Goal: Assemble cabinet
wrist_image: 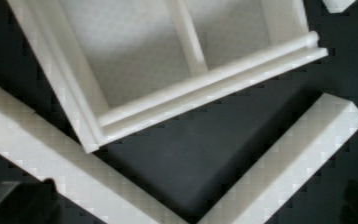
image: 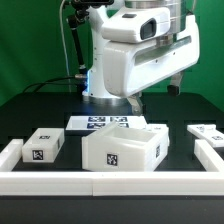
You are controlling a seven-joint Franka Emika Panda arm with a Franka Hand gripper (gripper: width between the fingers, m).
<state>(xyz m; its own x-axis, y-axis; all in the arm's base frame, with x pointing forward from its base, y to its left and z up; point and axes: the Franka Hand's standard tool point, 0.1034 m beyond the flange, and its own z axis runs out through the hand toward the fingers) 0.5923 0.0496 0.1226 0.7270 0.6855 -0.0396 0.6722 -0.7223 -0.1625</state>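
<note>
The large white cabinet body (image: pixel 122 148) stands on the black table near the front, a marker tag on its face. A smaller white box part (image: pixel 44 146) lies to the exterior view's left of it, and another (image: pixel 208 133) to the right. The arm hangs high over the table, and its big white gripper shows plainly in the exterior view. In the wrist view a white open-box part (wrist_image: pixel 158 50) with an inner divider lies far below. My gripper (wrist_image: pixel 190 205) is open, its dark fingers (wrist_image: pixel 5 203) at the frame's edges, with nothing between them.
A low white border rail (image: pixel 100 182) runs along the front and up both sides; two of its bars meet in a corner in the wrist view (wrist_image: pixel 176 212). The marker board (image: pixel 108 123) lies behind the cabinet body. The robot's base (image: pixel 105 90) stands at the back.
</note>
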